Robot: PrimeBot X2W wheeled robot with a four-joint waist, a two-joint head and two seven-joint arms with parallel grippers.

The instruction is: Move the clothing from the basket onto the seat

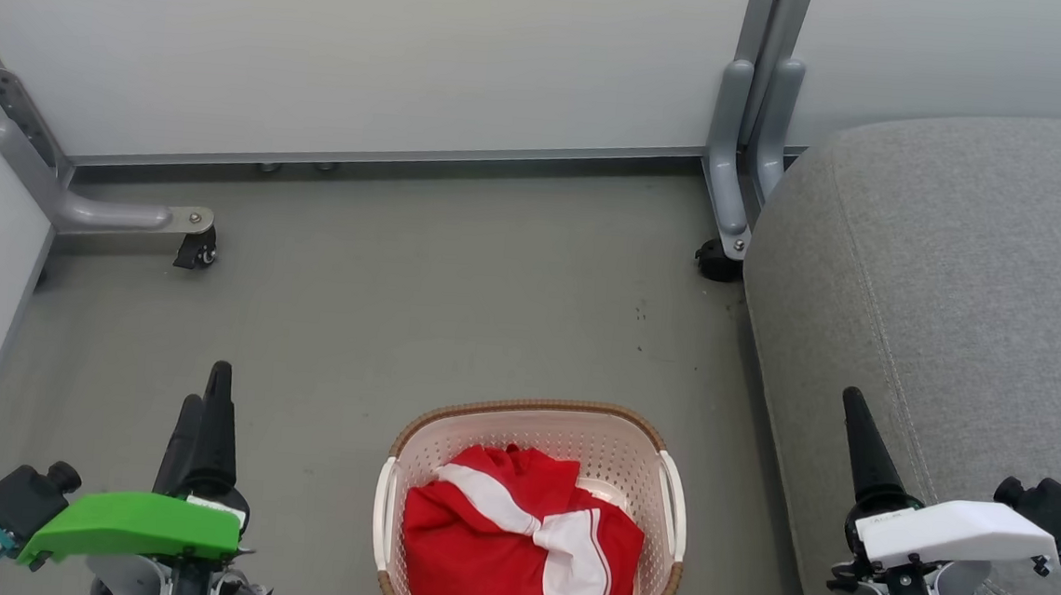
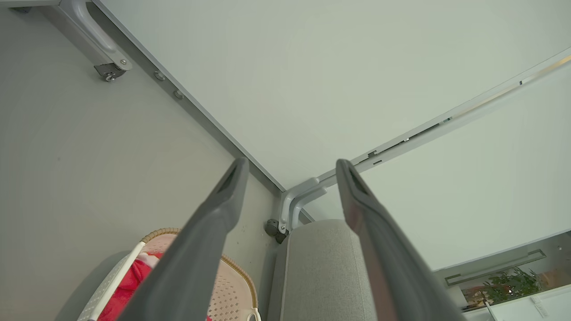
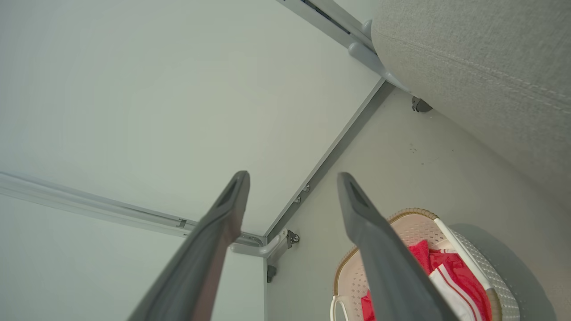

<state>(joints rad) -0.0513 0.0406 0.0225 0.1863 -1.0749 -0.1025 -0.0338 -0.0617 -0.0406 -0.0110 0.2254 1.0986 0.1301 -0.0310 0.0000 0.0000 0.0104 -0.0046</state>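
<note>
Down on the floor: a small cream-white perforated plastic basket (image 1: pixel 615 453) with a brown woven-look rim stands upright, mouth up, on the grey floor (image 1: pixel 399 307) between the two arms.
Its handles: two white loops, one on the side towards the robot's left and one towards its right. The near end is cut off by the edge of the head view, so I cannot tell which axis is the longer.
The clothing (image 1: pixel 475 555): soft red fabric with broad white panels and thin white stripes, crumpled in a heap inside the basket. One white band slants from far left to near right.
The seat (image 1: pixel 962 272): a large grey woven-fabric sofa cushion just beside the basket on the robot's right. Its rounded edge and stitched seam run away towards the white partition wall (image 1: pixel 371 44).
The left gripper (image 2: pixel 291 162): long dark fingers spread wide with nothing between them, off to the basket's left and apart from it, pointing towards the wall.
The right gripper (image 3: pixel 293 176): fingers spread just as wide and empty, by the seat's near edge.
</note>
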